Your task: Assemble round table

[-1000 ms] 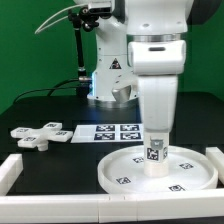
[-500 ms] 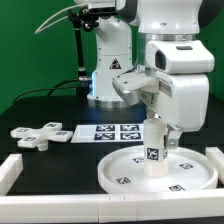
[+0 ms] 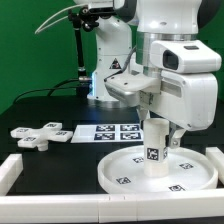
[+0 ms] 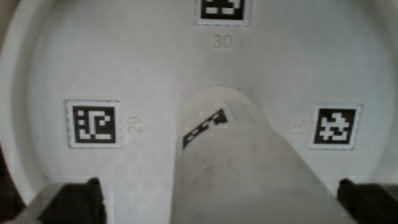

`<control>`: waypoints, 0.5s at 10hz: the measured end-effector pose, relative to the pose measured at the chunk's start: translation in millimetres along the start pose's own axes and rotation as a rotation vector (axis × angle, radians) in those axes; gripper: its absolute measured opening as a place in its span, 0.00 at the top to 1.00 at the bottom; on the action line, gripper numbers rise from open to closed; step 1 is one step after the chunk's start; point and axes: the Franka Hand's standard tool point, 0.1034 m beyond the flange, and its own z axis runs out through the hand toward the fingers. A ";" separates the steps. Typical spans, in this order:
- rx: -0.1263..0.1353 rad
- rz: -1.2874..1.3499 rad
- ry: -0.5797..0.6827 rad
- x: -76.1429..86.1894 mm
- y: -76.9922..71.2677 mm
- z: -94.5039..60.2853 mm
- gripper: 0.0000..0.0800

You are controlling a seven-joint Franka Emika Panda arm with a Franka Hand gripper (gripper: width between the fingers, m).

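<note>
- Exterior view: my hand (image 3: pixel 160 131) hangs released, fingers spread, at the top of the short cylindrical leg (image 3: pixel 155 156).
- The leg stands upright at the middle of the large round disc (image 3: pixel 112 173).
- The cross-shaped foot piece (image 3: pixel 38 134) lies well apart from the disc, toward the exterior view's left.
- Wrist view: the leg (image 4: pixel 249 170) rises from the disc (image 4: pixel 107 60) between my fingertips (image 4: pixel 80 198), with a gap on each side.

Showing a faint "30" (image 4: pixel 222 42) on the round disc (image 4: pixel 107 70), beside a square tag (image 4: pixel 221 8); displaying a warning triangle (image 3: pixel 116 64) on the arm's column (image 3: pixel 108 40).
</note>
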 end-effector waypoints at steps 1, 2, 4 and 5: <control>0.001 0.010 0.000 -0.2 -0.3 0.4 0.19; 0.001 0.011 0.000 -0.4 -0.5 0.6 0.42; 0.001 0.031 0.001 -0.7 -0.6 0.6 0.49; 0.001 0.060 0.001 -0.7 -0.6 0.6 0.49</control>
